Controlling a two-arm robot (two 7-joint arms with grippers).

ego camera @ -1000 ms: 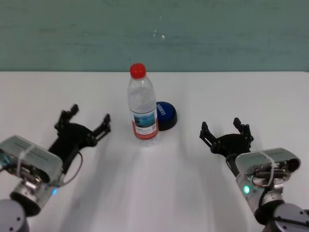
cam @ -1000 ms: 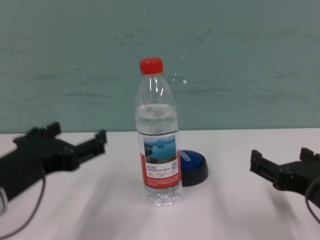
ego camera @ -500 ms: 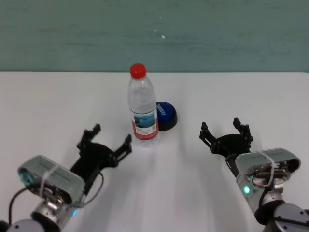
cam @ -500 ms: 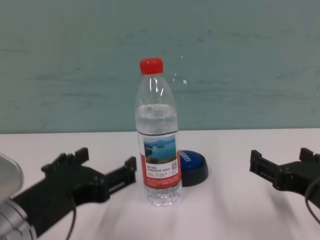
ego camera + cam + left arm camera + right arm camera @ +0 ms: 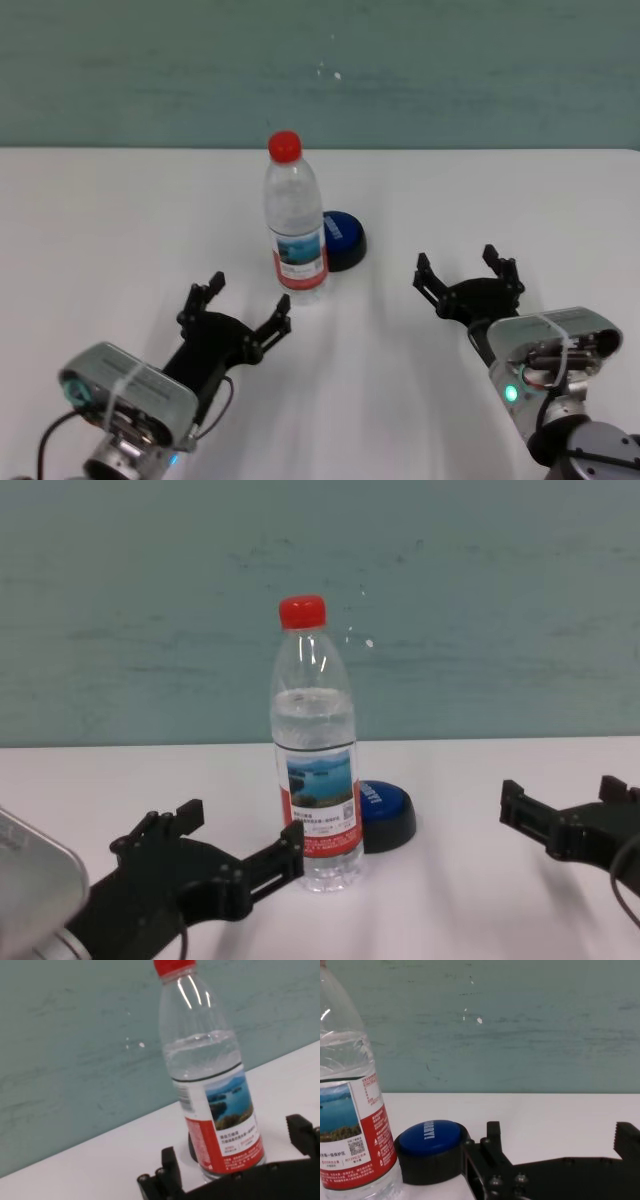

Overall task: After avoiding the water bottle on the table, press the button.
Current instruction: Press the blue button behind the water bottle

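left gripper closes in on the bottle

you can see the left gripper (image 5: 236, 316) has moved in from the left side of the tabletop (image 5: 100, 220) over the last second. it now sits just in front of the water bottle (image 5: 295, 225), fingers (image 5: 291, 846) spread wide, the nearer tip just beside the bottle's base; you can't tell from the chest view whether it touches. the bottle stands upright where it was, red cap on top. the button (image 5: 342, 238) lies behind and to the right of the bottle, right beside it, partly hidden by it in the left wrist view. your right gripper (image 5: 468, 278) has not shifted: it rests over the tabletop well to the right of the button, fingers (image 5: 424, 273) spread apart, holding nothing.
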